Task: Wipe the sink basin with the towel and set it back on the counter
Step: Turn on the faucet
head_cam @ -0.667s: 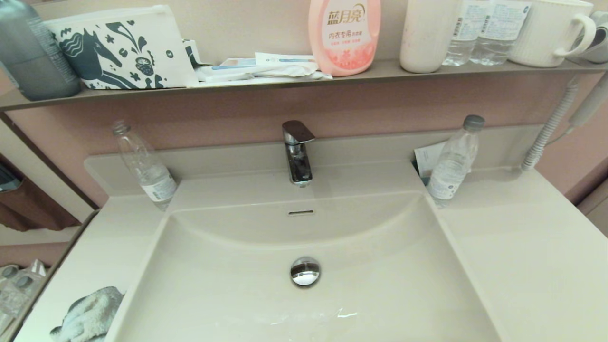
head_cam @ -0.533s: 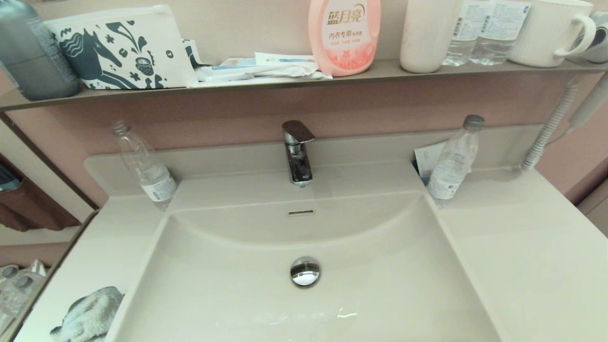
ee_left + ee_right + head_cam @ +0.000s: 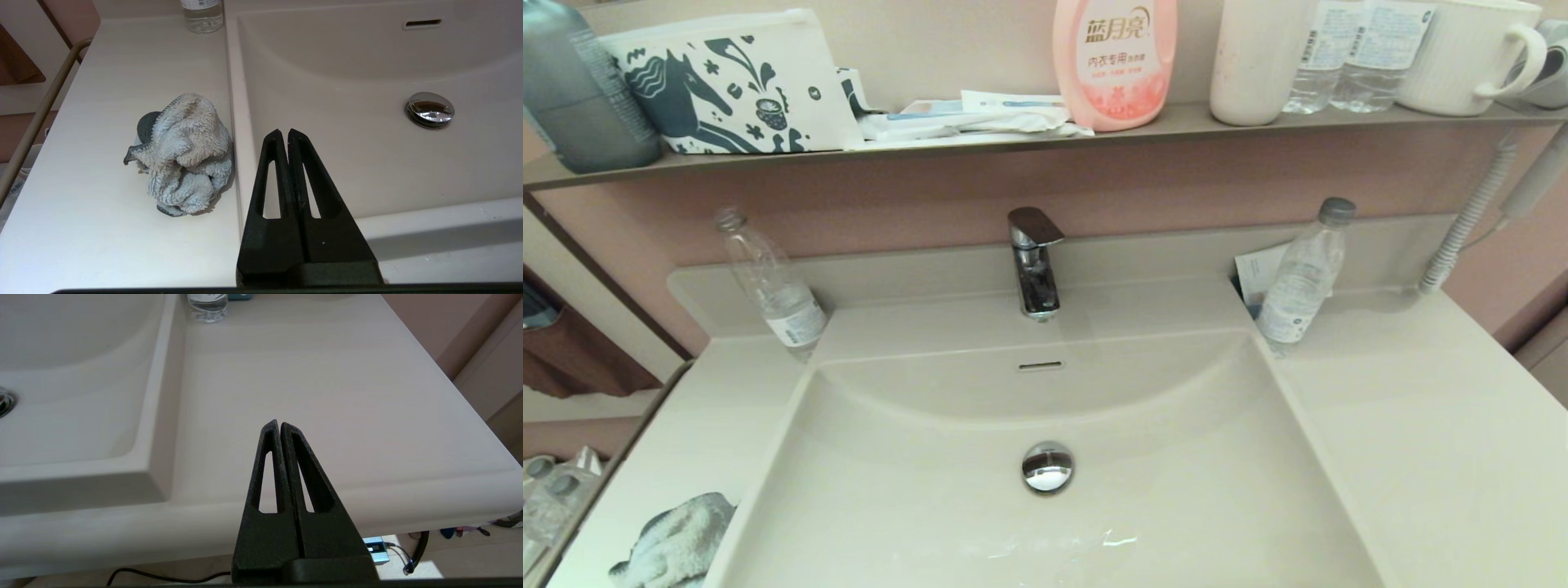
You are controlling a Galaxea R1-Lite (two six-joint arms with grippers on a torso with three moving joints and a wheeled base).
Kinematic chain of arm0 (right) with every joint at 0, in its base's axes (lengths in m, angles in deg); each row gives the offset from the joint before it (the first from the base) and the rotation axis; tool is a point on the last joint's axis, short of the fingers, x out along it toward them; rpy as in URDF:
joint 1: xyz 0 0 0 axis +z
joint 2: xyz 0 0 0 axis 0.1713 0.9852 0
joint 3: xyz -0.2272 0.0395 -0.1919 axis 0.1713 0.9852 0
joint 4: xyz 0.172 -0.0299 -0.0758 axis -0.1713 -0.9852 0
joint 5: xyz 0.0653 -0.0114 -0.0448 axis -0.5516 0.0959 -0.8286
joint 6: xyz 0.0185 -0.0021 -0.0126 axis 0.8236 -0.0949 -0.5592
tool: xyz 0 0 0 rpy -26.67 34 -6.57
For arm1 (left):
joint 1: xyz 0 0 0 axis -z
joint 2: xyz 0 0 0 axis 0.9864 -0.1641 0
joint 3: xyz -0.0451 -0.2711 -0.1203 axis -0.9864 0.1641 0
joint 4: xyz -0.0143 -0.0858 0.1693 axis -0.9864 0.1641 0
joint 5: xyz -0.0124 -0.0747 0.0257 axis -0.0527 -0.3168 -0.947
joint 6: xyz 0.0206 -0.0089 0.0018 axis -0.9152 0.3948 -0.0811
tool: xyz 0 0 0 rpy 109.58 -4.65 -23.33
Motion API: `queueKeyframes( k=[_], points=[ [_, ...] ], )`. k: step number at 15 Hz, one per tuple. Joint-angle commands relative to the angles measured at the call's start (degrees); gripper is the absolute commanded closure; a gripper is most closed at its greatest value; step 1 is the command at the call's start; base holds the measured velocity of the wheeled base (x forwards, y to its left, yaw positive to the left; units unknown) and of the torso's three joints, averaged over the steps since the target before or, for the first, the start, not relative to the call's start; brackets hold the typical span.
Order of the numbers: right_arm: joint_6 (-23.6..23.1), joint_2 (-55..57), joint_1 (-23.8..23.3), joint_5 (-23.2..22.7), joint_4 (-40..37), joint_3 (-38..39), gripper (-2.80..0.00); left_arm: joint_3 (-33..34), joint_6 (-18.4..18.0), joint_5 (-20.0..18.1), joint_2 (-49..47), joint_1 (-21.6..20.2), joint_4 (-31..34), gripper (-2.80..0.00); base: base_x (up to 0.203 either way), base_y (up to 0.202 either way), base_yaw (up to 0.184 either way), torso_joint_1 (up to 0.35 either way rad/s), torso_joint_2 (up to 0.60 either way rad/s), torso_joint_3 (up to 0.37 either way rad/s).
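The towel (image 3: 674, 543) (image 3: 184, 153), a fluffy pale grey-white bundle with dark patches, lies crumpled on the counter (image 3: 1421, 425) just left of the sink basin (image 3: 1045, 408), against its rim. The basin holds a round chrome drain plug (image 3: 1047, 466) (image 3: 430, 109) and an overflow slot (image 3: 1041, 365). My left gripper (image 3: 284, 132) hangs shut and empty over the basin's near left edge, right of the towel and apart from it. My right gripper (image 3: 277, 424) is shut and empty over the near right part of the counter (image 3: 327, 375). Neither gripper shows in the head view.
A chrome faucet (image 3: 1034, 260) stands behind the basin. Clear water bottles stand at the back left (image 3: 772, 286) and back right (image 3: 1303, 276) of the counter. The shelf (image 3: 1013, 139) above carries a horse-printed pouch (image 3: 731, 82), a pink bottle (image 3: 1115, 61) and cups. A rail (image 3: 36, 118) runs along the counter's left side.
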Motion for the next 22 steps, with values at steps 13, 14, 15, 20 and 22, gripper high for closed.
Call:
queueKeyframes(
  k=[13,14,15,20,22],
  points=[
    [-1.1,60.4,12.6,-1.3,8.9,-32.0,0.00,0.0,0.0,0.0,0.0,0.0,0.1,0.00,0.000,0.000,0.000,0.000,0.00,0.000],
    [-0.4,65.9,18.3,1.6,12.2,-33.5,0.00,0.0,0.0,0.0,0.0,0.0,0.0,0.00,0.000,0.000,0.000,0.000,0.00,0.000],
    [0.4,71.5,23.2,4.3,15.5,-35.4,0.00,0.0,0.0,0.0,0.0,0.0,0.1,0.00,0.000,0.000,0.000,0.000,0.00,0.000],
    [-0.1,96.7,38.5,12.3,24.6,-53.7,0.00,0.0,0.0,0.0,0.0,0.0,0.1,0.00,0.000,0.000,0.000,0.000,0.00,0.000],
    [-2.0,102.6,40.9,13.2,27.2,-60.1,0.00,0.0,0.0,0.0,0.0,0.0,0.0,0.00,0.000,0.000,0.000,0.000,0.00,0.000]
  ],
)
